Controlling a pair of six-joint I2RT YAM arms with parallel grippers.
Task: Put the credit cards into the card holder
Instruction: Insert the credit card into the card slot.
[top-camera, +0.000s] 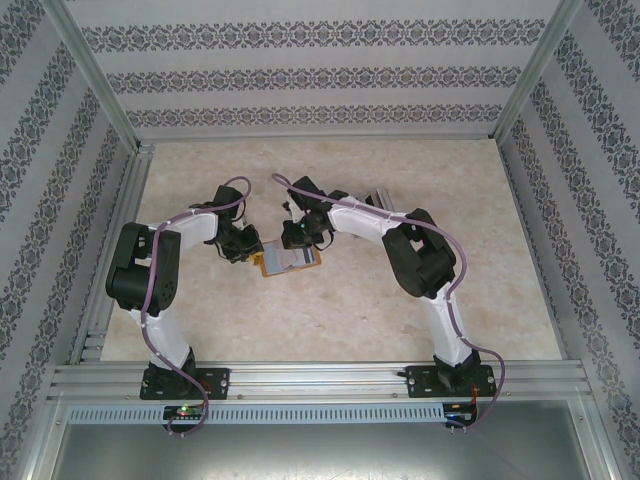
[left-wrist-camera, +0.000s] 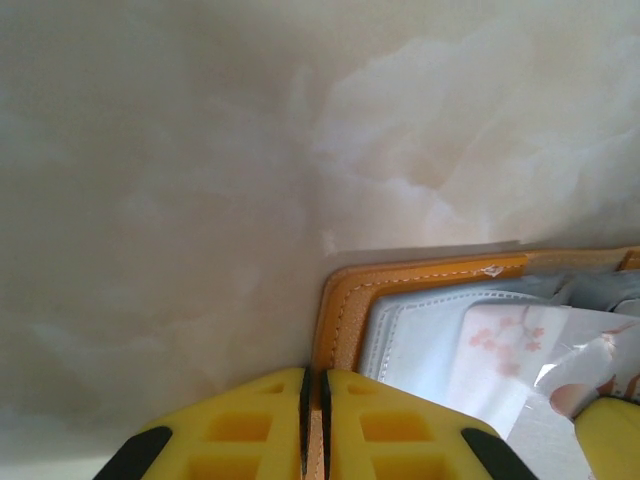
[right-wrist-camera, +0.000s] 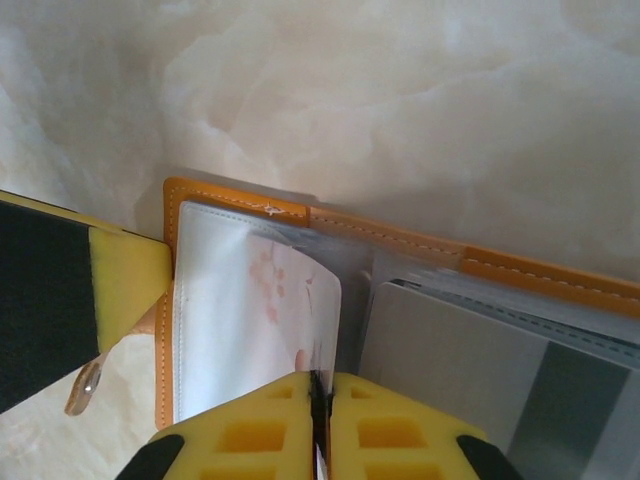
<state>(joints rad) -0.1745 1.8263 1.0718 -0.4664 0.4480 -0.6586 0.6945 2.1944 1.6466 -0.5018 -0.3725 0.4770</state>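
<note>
Pinning edge of card holder (left-wrist-camera: 345, 300) in clenched left pincer (left-wrist-camera: 314, 400); grasping clear sleeve (right-wrist-camera: 255, 320) in right pincer (right-wrist-camera: 320, 395) (presumably parting a pocket).

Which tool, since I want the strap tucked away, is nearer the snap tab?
Left. The left tool clamps the wallet edge right beside the snap tab; the right tool pinches a clear sleeve farther in, near the wallet's middle.

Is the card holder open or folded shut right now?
Open: card holder lies spread, inner clear sleeve facing up; left gripper pinches its orange edge, right gripper pinches the sleeve.
</note>
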